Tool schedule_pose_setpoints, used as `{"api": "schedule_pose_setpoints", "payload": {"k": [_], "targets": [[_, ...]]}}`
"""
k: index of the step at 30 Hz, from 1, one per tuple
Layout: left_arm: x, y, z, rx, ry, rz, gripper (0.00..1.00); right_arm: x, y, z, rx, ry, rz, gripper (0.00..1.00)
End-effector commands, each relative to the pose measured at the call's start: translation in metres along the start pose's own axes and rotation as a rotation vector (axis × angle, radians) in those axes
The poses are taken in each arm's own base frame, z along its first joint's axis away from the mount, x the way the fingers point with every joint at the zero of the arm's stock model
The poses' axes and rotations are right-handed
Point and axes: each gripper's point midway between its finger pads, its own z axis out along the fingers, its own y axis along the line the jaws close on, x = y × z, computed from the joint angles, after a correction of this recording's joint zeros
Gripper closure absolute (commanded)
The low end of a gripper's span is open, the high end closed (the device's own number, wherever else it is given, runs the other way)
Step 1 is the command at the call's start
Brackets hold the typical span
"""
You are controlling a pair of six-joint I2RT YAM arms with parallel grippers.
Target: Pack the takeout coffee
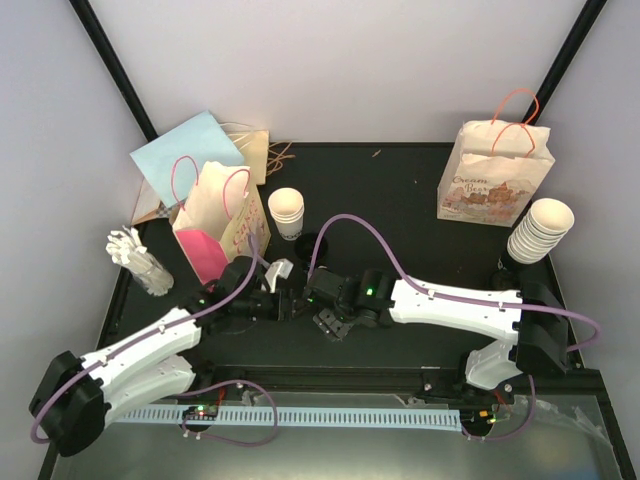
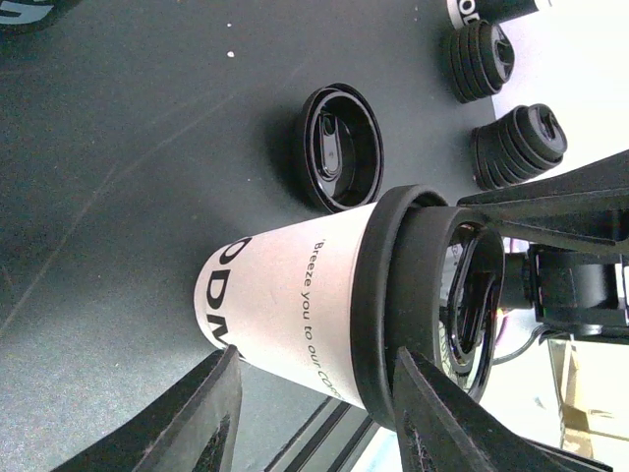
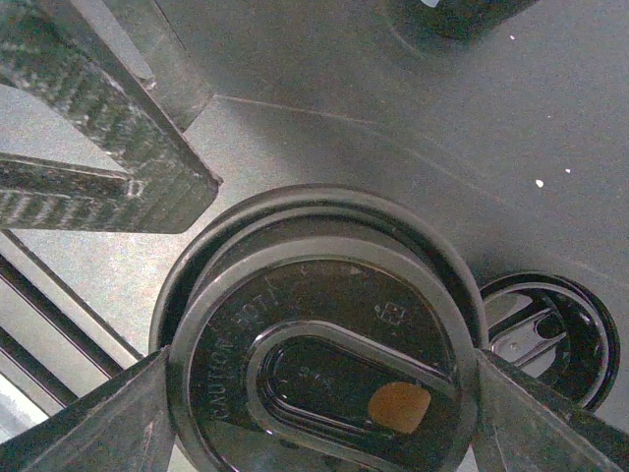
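While the white cup (image 2: 285, 305) stands upright on the black tabletop (image 1: 400, 200), the left end effector (image 2: 316, 359) is open beside it. You can find this cup just to the right of the pink bag (image 1: 205, 235), a bit closer to the arms than the bag is. A black lid (image 3: 393, 315) sits over the open end of the cup. The right end effector (image 3: 324, 354) is squeezed onto that lid, with a finger pressed to each side of the rim. A small brown spot shows in the lid's sip hole. One more black lid (image 2: 339, 147) lies flat on the tabletop, also to the right of the pink bag and near it. A short stack of white cups (image 1: 287, 212) stands just to the right of the pink bag too. A holder full of white sticks (image 1: 140, 262) stands to the left of the pink bag. Far off to the right of the pink bag stands a printed paper bag (image 1: 495, 180) with orange handles, and a tall leaning stack of cups (image 1: 540, 232) is next to it.
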Motion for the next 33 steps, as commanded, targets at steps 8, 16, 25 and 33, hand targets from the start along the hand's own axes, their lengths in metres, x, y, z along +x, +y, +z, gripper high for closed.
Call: {"api": "schedule_pose_setpoints", "payload": {"k": [8,16,25,33], "targets": [[-0.002,-0.004,0.006,0.041,0.007,-0.001,0.55,0.027,0.013,0.021,-0.056,0.12,-0.027,0.22],[-0.002,-0.002,0.013,0.039,0.028,-0.01,0.57,0.037,0.013,0.025,-0.063,0.162,-0.042,0.24],[0.003,0.009,0.019,0.005,0.056,-0.031,0.58,0.047,0.016,0.03,-0.083,0.201,-0.064,0.26],[0.009,0.021,0.021,-0.039,0.071,-0.052,0.59,0.059,0.021,0.039,-0.118,0.226,-0.055,0.27]]}}
